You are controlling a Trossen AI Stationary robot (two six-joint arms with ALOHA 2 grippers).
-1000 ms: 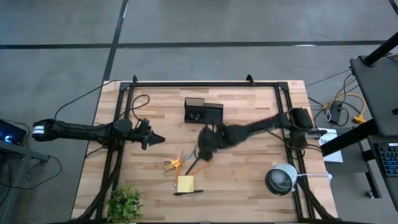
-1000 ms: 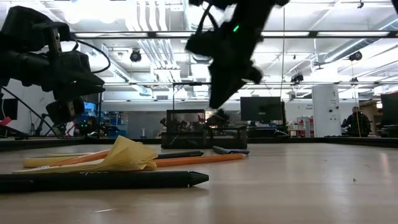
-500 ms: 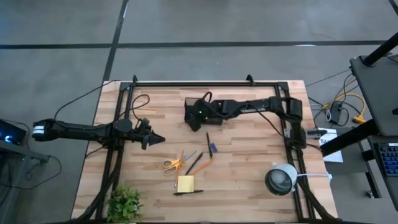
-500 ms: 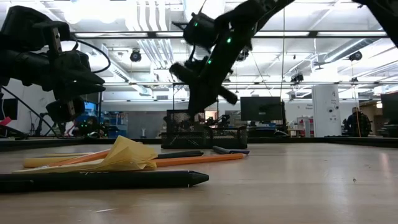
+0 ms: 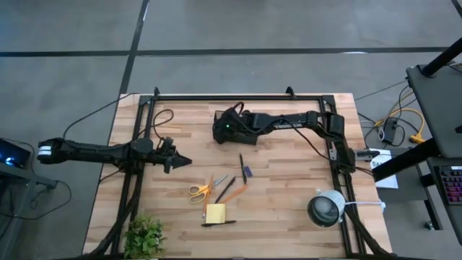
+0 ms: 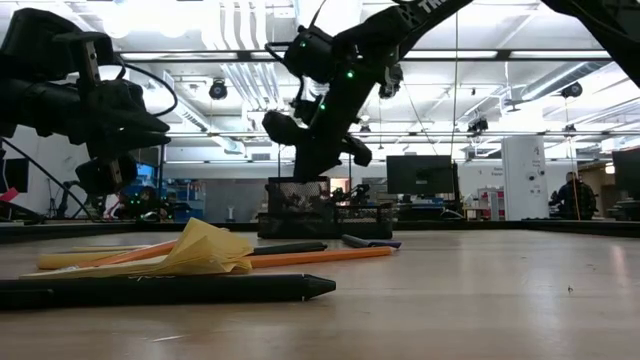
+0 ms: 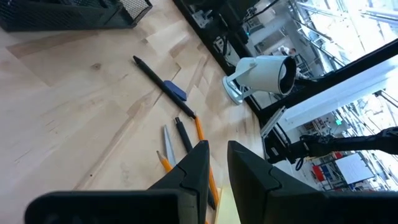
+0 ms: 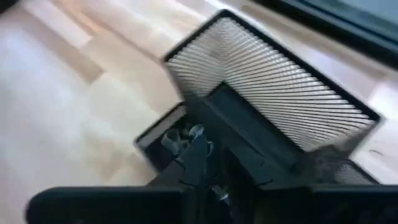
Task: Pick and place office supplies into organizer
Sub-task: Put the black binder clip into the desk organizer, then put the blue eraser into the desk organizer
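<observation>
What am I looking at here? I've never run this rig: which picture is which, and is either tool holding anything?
Two dark robot arms work at a wooden table. The high view looks straight down, the low view looks level across the tabletop, and each wrist view looks forward past that arm's own fingers.

The right tool hangs over the mesh organizer. It holds nothing. The left tool waits off to the left side, above bare wood.

On the table lie yellow-handled scissors, an orange pencil, a yellow sticky-note pad and black pens. The lamp and plant are just decor.
</observation>
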